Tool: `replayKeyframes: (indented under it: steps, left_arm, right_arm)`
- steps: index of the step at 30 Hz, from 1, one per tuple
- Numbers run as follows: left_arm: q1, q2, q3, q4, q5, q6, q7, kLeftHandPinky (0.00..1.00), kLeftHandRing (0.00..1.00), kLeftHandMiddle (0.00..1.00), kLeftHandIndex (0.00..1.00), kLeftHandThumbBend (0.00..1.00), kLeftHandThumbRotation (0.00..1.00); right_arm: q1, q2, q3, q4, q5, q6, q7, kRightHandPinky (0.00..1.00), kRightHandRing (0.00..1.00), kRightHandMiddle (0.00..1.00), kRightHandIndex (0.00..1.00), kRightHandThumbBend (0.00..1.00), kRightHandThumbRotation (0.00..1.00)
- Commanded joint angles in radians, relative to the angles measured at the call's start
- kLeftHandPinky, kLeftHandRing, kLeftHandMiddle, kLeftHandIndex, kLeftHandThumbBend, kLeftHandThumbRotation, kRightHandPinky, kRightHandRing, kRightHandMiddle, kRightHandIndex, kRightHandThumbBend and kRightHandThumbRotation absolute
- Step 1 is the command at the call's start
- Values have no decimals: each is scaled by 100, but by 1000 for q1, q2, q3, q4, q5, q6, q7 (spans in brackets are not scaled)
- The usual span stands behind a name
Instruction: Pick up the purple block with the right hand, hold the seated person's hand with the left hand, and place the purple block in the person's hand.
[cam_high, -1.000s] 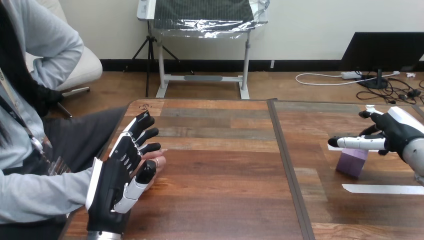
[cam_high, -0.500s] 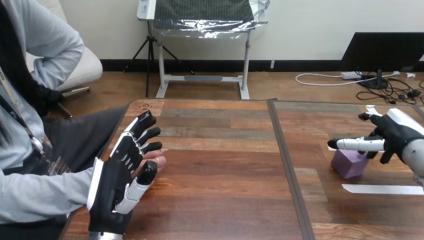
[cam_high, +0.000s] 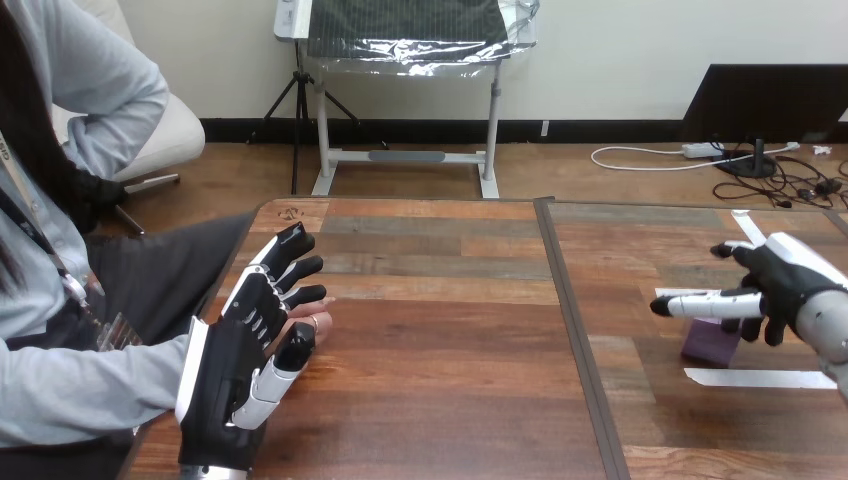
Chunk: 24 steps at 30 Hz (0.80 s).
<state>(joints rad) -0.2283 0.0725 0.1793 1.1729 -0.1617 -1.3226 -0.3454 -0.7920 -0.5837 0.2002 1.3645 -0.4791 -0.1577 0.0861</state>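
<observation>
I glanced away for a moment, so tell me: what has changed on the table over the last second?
The right hand dropped lower over the purple block, and the block shifted a little nearer the robot; whether it is gripped I cannot tell. The left hand and the person's hand beside it stayed put.

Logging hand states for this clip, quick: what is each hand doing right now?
Left hand: open, fingers straight, lying against the person's hand.
Right hand: just above the purple block; open or closed cannot be told.
</observation>
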Motion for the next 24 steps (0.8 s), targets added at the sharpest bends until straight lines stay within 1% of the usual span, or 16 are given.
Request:
replayKeyframes:
  steps: [1, 6, 8, 14, 24]
  left_arm:
    - [-24, 1, 6, -37, -14, -26, -7, 74, 83, 87, 86, 100, 81]
    - [-22, 0, 7, -39, -18, -29, -9, 74, 83, 87, 86, 100, 81]
    - [-22, 0, 7, -39, -20, -30, -11, 74, 83, 87, 86, 100, 81]
    - [-21, 2, 6, -39, -18, -35, -11, 74, 83, 87, 86, 100, 81]
    - [-17, 8, 6, -39, -18, -39, -15, 75, 84, 88, 87, 100, 82]
  right_arm:
    - [-19, 20, 9, 1, -6, -1, 3, 13, 18, 27, 94, 100, 52]
    - [-13, 24, 12, 2, -5, -4, 11, 13, 18, 27, 94, 100, 51]
    - [-11, 25, 15, 3, -7, -4, 13, 13, 18, 27, 94, 100, 53]
    - [-7, 31, 32, 4, -21, 8, 1, 13, 18, 28, 94, 100, 56]
    - [-6, 40, 31, 4, -16, 18, 2, 12, 17, 27, 94, 100, 57]
